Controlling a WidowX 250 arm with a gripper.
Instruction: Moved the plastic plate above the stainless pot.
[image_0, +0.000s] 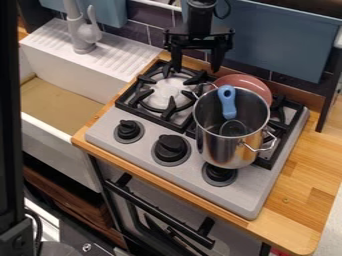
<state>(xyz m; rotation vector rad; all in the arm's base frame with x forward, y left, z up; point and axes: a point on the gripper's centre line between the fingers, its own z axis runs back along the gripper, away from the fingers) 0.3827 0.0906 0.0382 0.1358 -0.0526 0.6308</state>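
Arm (200, 20) drops in from the top edge, beyond and to the view's left of the stainless pot (224, 150). Wrist roughly upright; gripper (196, 69) points down, fingers spread well apart, nothing between them: released. Plate (246, 82), dull pink, lies just behind the pot, lower part hidden by the pot's rim; whether the two touch, cannot tell. Not above the pot. Blue-handled utensil (228, 102) inside the pot, handle leaning up against the far rim. Black knob (219, 173) just in front of the pot.
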